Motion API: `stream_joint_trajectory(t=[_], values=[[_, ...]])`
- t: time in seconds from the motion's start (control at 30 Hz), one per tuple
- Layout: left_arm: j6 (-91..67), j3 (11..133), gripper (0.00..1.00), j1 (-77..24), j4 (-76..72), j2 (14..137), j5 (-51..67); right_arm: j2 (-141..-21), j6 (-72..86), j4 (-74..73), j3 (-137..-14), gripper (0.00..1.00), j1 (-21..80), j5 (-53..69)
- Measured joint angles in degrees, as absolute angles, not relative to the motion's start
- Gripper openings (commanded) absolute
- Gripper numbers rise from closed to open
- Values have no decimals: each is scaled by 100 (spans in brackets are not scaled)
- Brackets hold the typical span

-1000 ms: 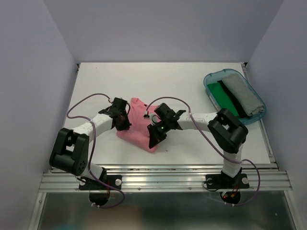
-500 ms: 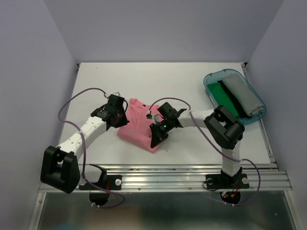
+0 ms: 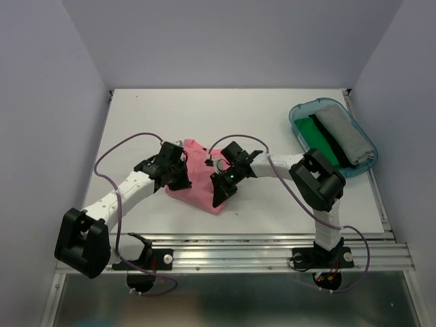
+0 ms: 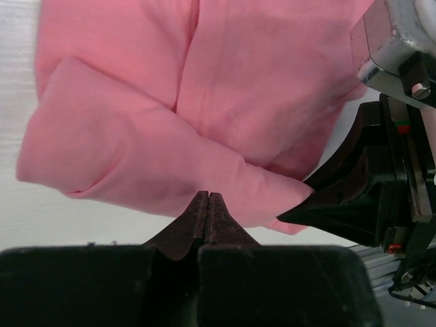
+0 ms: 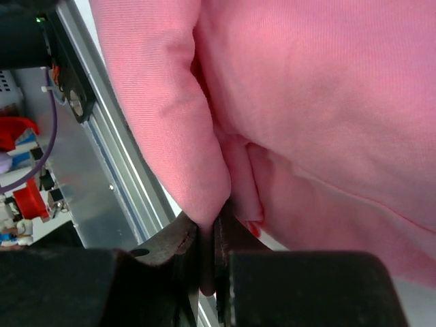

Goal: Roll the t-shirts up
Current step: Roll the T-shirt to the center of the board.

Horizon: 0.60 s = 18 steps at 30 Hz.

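The salmon-pink t-shirt [image 3: 199, 182] lies bunched and folded on the white table between my two grippers. It fills the left wrist view [image 4: 204, 102] and the right wrist view [image 5: 306, 88]. My left gripper [image 3: 178, 178] is shut, and its tips [image 4: 208, 196] hover above the near edge of a rolled fold; no cloth shows between the jaws. My right gripper [image 3: 221, 193] is shut on a fold of the pink shirt's near right corner [image 5: 216, 221]. A grey t-shirt [image 3: 344, 136] and a green one [image 3: 317, 136] lie in the tub.
The teal see-through tub [image 3: 298, 111] stands at the back right of the table [image 3: 272, 204]. The metal rail [image 3: 231, 255] runs along the table's near edge and also shows in the right wrist view [image 5: 116, 157]. Purple cables loop off both arms.
My left arm swung out and its gripper rose above the shirt's left side. The pink shirt has barely changed shape. The right gripper kept its hold and barely moved.
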<state>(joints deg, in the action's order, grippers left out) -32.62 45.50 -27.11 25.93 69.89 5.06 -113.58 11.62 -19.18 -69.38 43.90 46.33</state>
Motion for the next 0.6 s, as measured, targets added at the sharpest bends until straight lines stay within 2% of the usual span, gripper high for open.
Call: stream_joint_trajectory(t=[0.23,0.3,0.33,0.37,0.43,0.47,0.6], values=[[-3334,4399,0,-2742,2128,7575,585,-11596,845,-2373,-7369,5,4357,4525],[-3361,4364,0,-2742,2016,7747,556,-11598,790,-2449,-7424,10,4346,4475],[-3371,4357,0,-2740,1975,7795,539,-11598,766,-2484,-7456,16,4329,4442],[-3398,4351,0,-2742,1918,7870,504,-11598,753,-2510,-7470,30,4318,4401],[-3439,4351,0,-2742,1828,7959,429,-11596,705,-2541,-7487,47,4283,4305],[-3463,4351,0,-2742,1787,7988,408,-11587,757,-2578,-7489,65,4270,4254],[-3514,4351,0,-2740,1632,8158,336,-11198,797,-2703,-7463,75,4248,3953]])
